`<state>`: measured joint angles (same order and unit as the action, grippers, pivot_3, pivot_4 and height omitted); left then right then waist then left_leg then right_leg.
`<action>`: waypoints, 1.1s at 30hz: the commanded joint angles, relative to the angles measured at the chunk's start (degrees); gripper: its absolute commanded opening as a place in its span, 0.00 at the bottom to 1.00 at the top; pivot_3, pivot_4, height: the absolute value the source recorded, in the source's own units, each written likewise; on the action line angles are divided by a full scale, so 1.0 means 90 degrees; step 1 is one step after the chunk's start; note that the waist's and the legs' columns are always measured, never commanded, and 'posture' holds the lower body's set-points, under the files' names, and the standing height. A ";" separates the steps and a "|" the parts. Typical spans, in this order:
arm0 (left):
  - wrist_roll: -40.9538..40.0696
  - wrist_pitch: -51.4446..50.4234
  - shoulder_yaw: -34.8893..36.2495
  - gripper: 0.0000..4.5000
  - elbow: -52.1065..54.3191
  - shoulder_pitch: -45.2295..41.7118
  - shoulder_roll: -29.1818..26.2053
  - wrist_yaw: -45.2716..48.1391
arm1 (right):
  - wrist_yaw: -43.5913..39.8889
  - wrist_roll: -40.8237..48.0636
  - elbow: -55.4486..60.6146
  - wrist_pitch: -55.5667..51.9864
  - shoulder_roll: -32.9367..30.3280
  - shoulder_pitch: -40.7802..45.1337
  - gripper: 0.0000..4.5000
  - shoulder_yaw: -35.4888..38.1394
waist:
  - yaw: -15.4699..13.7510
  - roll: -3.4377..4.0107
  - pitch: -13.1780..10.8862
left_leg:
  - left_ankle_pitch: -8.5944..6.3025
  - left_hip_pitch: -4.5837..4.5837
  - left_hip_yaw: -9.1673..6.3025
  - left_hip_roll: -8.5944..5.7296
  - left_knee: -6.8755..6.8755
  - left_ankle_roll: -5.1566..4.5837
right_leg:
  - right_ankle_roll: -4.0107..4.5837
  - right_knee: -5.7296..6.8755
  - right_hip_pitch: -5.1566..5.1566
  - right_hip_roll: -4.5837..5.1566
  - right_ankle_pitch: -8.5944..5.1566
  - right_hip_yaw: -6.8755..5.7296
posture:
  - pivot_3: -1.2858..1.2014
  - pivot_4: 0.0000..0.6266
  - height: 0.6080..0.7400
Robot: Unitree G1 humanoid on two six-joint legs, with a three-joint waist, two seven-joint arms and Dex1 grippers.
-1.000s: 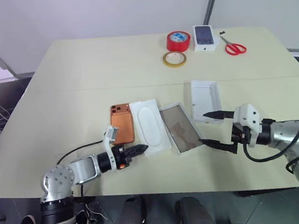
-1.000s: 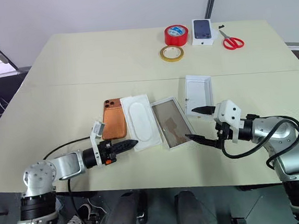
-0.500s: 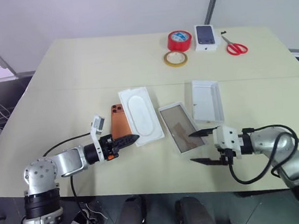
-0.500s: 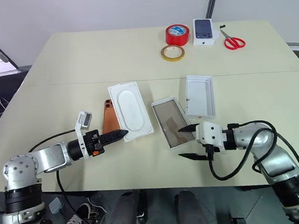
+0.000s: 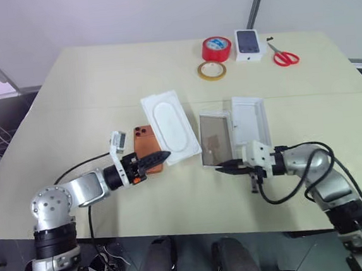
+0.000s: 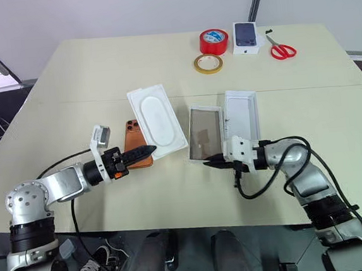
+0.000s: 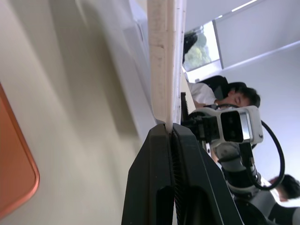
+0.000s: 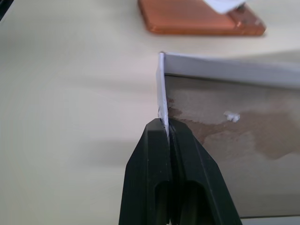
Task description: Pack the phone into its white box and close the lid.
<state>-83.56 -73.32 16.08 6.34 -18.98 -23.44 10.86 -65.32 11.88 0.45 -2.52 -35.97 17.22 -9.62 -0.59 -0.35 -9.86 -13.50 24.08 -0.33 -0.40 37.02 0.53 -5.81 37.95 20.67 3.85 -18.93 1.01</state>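
Since a second ago the right gripper has swung in from the right and clamped its fingers tight on the near wall of the white box, that tray now turned straight on the table. Left gripper is pinched shut on the near edge of the white insert, which now sits higher in the frame, lifted at a slant over the phone. Phone's lying camera-side up on the table, centre-left, half under the insert. The lid sits flat, touching the box's right side.

Right wrist view shows the box's stained greyish inside right by the fingers; left wrist view catches people sitting behind the other arm.

Far end of the beige table, upper right: yellow tape ring, red tape roll, printed phone box, red scissors. Grey wall behind.
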 commanded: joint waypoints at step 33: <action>0.3334 0.0171 -0.1972 0.00 -0.2676 -0.2276 -0.0064 0.3770 | 0.0494 0.0613 0.0410 -0.0273 -0.0711 -0.0408 0.63 0.1400 | 0.0019 -0.0006 -0.0007 | 0.0003 0.0033 0.0000 -0.0002 0.0000 0.0001 | -0.0002 0.0003 0.0030 -0.0007 0.0001 -0.0002 | 0.52 0.24 1.00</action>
<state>-54.11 -72.02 -1.71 -17.95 -38.14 -24.30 43.07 -61.36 16.98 1.97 -5.84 -42.28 13.44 1.47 -0.42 -0.41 -9.93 -13.47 24.37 -0.33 -0.42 37.03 0.53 -5.83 37.98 20.93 3.79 -18.93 1.00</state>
